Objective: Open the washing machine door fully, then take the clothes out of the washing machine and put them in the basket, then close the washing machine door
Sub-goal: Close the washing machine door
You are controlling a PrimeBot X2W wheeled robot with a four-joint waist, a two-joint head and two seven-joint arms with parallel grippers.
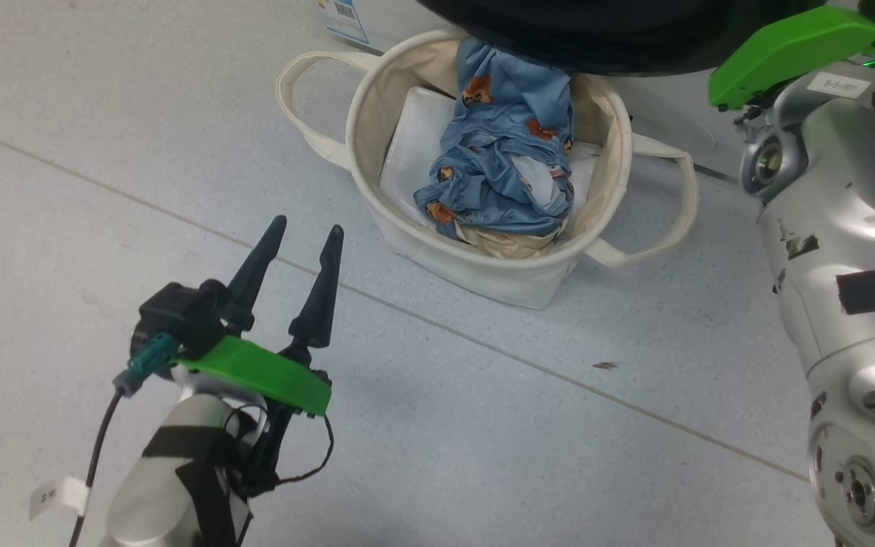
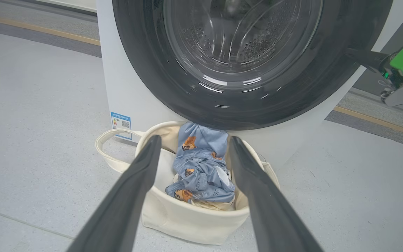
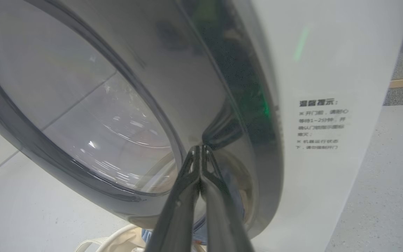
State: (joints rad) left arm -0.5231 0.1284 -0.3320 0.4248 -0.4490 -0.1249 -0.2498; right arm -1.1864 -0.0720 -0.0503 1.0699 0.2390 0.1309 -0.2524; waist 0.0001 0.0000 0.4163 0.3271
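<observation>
Jaws of the left gripper [image 1: 307,226] stand apart on nothing, parked over the floor [image 1: 483,425] at 7 o'clock in the head view; I judge it waits there to keep out of the door's swing. Those of the right gripper [image 3: 200,147] are pressed together and empty, the 2 fingers making 1 stiff point; their tips sit at about 3 o'clock on the black rim of the washing machine door [image 2: 145,70], seemingly touching, which suits a push. That door lies close against the washing machine [image 2: 124,94]; whether it is latched I cannot tell. The clothes [image 1: 502,152] are heaped in the basket [image 1: 483,281], blue over beige; it stands just below the door's 6 o'clock, so only the closing looks unfinished.
</observation>
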